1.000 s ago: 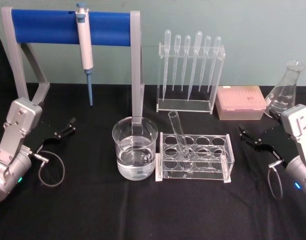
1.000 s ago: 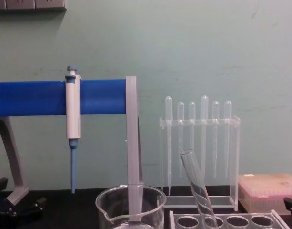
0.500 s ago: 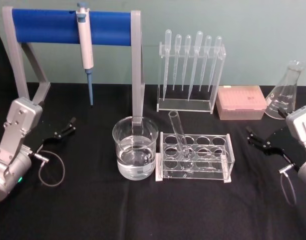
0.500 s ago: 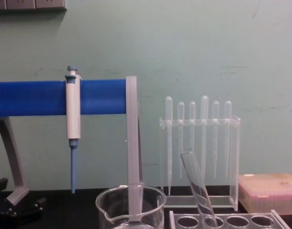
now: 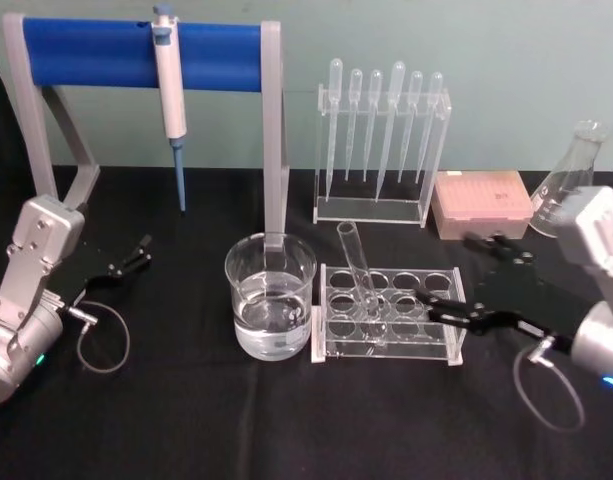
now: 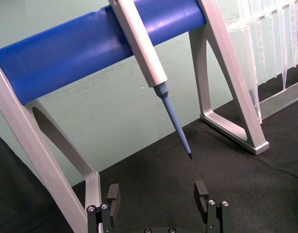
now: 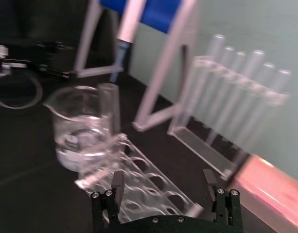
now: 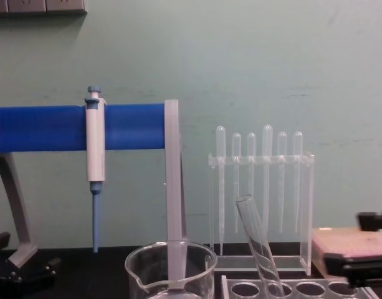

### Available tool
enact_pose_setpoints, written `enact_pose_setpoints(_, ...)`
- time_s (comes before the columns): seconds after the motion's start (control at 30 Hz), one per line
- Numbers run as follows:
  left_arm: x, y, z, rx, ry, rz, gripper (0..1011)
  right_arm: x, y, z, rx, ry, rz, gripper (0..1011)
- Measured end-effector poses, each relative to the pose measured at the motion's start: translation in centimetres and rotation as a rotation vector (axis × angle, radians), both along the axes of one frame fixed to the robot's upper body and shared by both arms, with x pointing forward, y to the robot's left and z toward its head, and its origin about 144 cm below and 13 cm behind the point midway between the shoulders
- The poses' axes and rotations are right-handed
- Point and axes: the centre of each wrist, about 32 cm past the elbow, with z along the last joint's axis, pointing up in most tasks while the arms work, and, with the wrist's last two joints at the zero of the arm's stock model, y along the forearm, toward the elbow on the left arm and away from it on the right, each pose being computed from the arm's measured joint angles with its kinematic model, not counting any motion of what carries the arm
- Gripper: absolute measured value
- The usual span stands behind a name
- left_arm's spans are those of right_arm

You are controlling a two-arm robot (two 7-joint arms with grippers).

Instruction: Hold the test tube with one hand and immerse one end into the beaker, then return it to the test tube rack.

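The test tube (image 5: 358, 268) leans in the left end of a clear rack (image 5: 391, 340), its open mouth up; in the chest view the test tube (image 8: 256, 240) tilts the same way. The beaker (image 5: 271, 258), partly filled with clear liquid, stands just left of the rack. My right gripper (image 5: 442, 268) is open over the rack's right half, a short way right of the tube and not touching it. In the right wrist view its fingers (image 7: 118, 183) spread wide above the rack, with the beaker (image 7: 76, 109) beyond. My left gripper (image 5: 134, 257) rests open at the table's left.
A white-and-blue pipette (image 5: 170, 90) hangs on the blue-barred stand (image 5: 106, 53) at the back left. A stand of plastic droppers (image 5: 381, 140), a pink tip box (image 5: 481, 203) and a conical flask (image 5: 571, 175) line the back right. A black cloth covers the table.
My right gripper has swung left from the table's right side to over the rack's right half. The tube, beaker and left arm have stayed put.
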Motion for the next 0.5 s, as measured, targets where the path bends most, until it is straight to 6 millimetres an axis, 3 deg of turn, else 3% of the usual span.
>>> enact_pose_setpoints(0.23, 0.0, 0.0, 0.0, 0.0, 0.0, 0.0, 1000, 2.4, 2.2, 0.4, 0.005, 0.029, 0.105, 1002)
enact_pose_setpoints(0.5, 0.0, 0.0, 0.0, 0.0, 0.0, 0.0, 1000, 3.5, 4.0, 0.2, 0.009, 0.042, 0.146, 1003)
